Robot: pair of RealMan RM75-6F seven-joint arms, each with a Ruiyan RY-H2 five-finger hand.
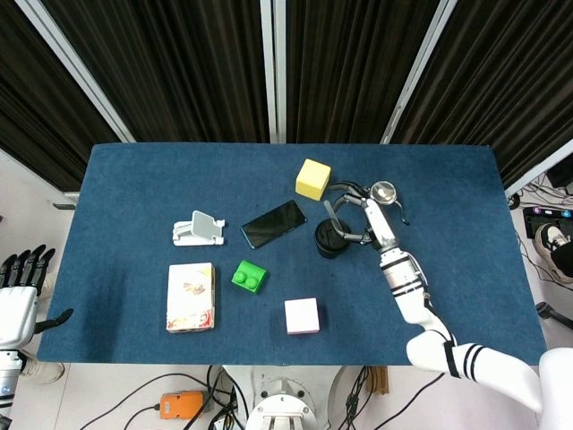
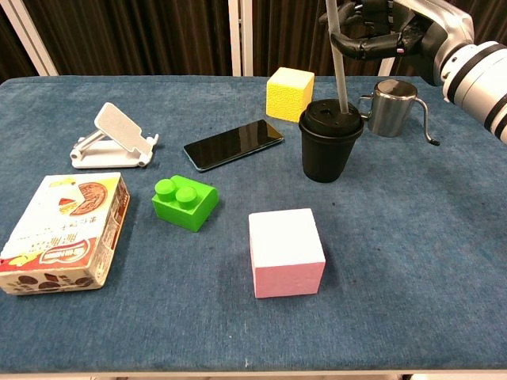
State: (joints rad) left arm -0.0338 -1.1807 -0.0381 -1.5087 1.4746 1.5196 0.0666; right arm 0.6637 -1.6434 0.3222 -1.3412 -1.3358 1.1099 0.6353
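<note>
Right hand [image 2: 372, 36] grips a straw [image 2: 339, 67] standing in the black cup [image 2: 329, 142]

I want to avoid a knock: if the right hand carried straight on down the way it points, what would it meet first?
Most likely the black cup's lid: the right hand holds the straw right above it, tip at the lid. Depth is hard to judge; the kettle stands just beside.

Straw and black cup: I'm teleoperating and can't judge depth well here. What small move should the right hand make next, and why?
Probably ease the right hand straight down a little. It pinches the straw around its middle, and the straw's lower end already meets the lid of the black cup, so a short vertical push should seat it. Keep it upright; the steel pitcher stands close beside the cup.
</note>
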